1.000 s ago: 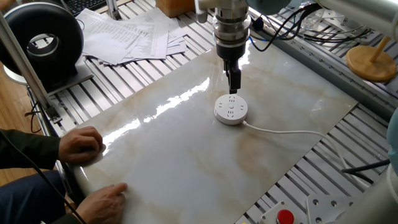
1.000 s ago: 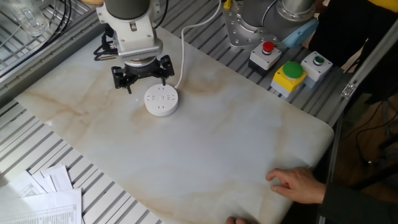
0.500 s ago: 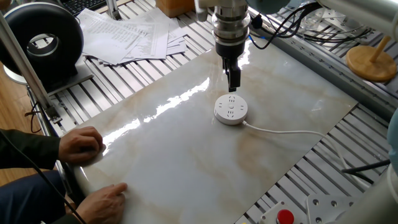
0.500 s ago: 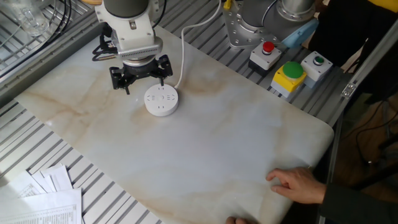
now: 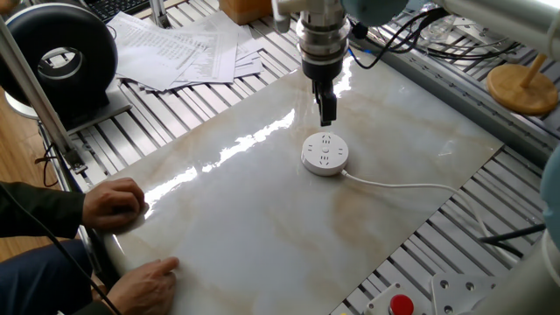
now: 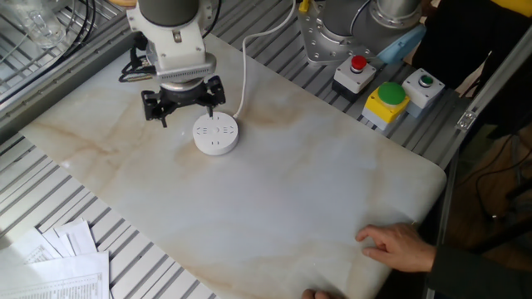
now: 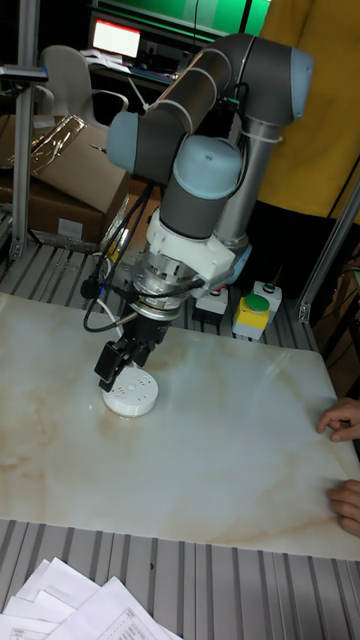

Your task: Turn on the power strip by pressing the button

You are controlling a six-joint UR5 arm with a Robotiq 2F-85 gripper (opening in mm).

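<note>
The power strip (image 5: 325, 154) (image 6: 215, 134) (image 7: 131, 393) is a round white puck with grey slots on top, lying on the marble slab (image 5: 262, 227). Its thin white cord (image 5: 402, 185) runs off toward the slab's edge. I can make out the small round button at the centre of its top. My gripper (image 5: 328, 118) (image 6: 184, 111) (image 7: 118, 368) hangs upright just above and beside the puck's edge, not touching it. In the other fixed view its two black fingers (image 6: 155, 116) stand apart with slab showing between them, so it is open and holds nothing.
A person's hands (image 5: 114, 203) (image 6: 399, 245) rest on the slab's edge. Loose papers (image 5: 184, 48) and a black round device (image 5: 61, 57) lie off the slab. Button boxes (image 6: 388, 100) and a red stop button (image 6: 357, 65) stand near the arm's base.
The gripper has drifted a little away from the power strip. The strip, cord and hands have not moved.
</note>
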